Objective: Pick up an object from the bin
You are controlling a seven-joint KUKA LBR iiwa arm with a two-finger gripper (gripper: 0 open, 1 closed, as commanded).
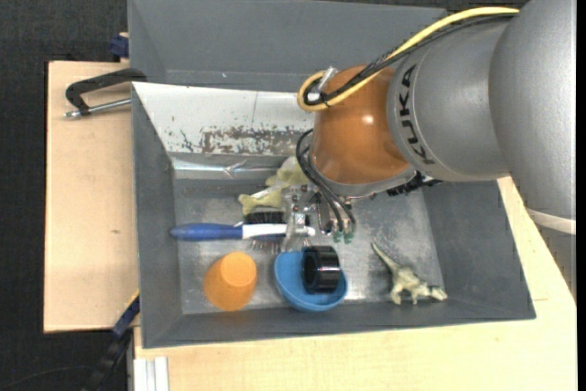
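Just by the blue toothbrush, jaws, their opening and hold indiscernible.

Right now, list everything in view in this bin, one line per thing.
toothbrush: one, blue handle and white head, lying across the floor, left of middle
cup: one, orange, front left
dish: one, blue, front middle
cylinder: one, black, sitting in the dish
dinosaur toy: one, pale yellowish, front right
pale yellow thing: one, behind the toothbrush, partly under the wrist; kind unclear
bin: one, grey metal
arm: one, grey, orange wrist cover, yellow cable, reaching in from the right
jaws: one pair, metal, over the toothbrush's head end, just behind the dish
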